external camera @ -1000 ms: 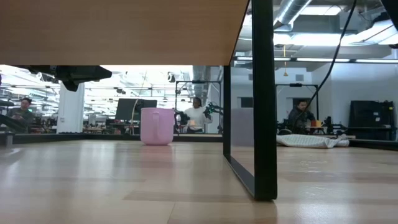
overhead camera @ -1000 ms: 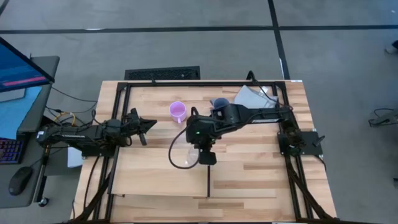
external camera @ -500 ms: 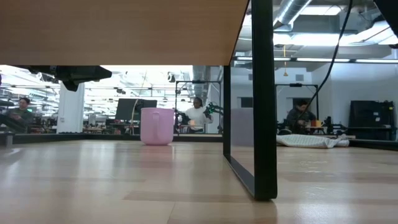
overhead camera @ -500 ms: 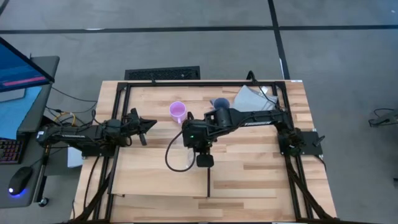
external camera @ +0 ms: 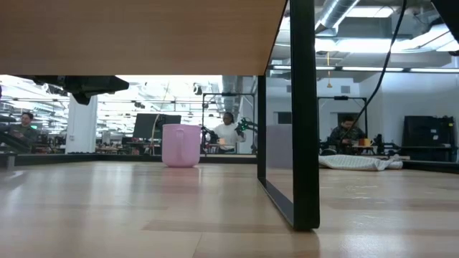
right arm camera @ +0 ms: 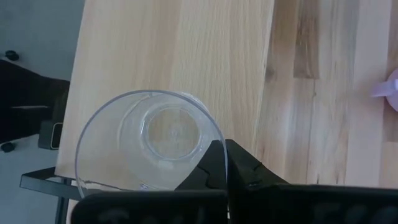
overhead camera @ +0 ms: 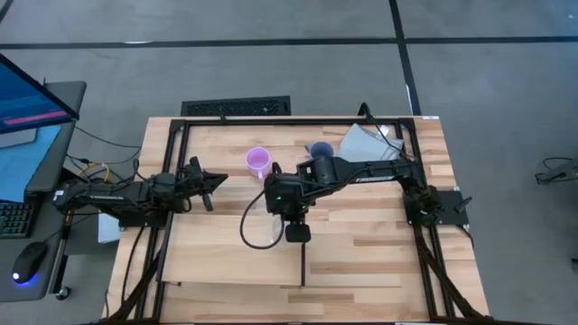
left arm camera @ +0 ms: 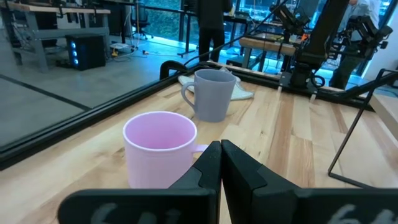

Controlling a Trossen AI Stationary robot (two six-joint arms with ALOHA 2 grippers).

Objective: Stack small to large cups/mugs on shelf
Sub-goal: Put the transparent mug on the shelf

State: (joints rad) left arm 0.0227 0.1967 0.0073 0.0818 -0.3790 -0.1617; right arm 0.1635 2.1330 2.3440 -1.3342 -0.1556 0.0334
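Note:
The small clear cup (right arm camera: 149,140) stands mouth up over the pale shelf board (overhead camera: 212,262), and my right gripper (overhead camera: 294,235) is shut on it at the middle of the table. The pink mug (overhead camera: 258,162) and the blue-grey mug (overhead camera: 318,149) stand upright on the tabletop farther back; both show in the left wrist view, the pink mug (left arm camera: 160,149) closer and the blue-grey mug (left arm camera: 211,93) behind it. My left gripper (left arm camera: 219,155) is shut and empty at the table's left, pointing at the pink mug. My right gripper pinches the clear cup's wall at the rim (right arm camera: 210,144), which runs in between its two shut fingers. The fingers come from above, pointing down. The cup is upright with its mouth up. Whether its base rests on the shelf board I cannot tell.
A grey cloth (overhead camera: 366,140) lies at the far right beside the blue-grey mug. The black frame (external camera: 301,115) carries the shelf above the tabletop, and a thin black strip (overhead camera: 302,264) runs along the board's right edge. People sit in the room behind the table.
My right gripper has come down a little with the clear cup, which stays upright in its hold.

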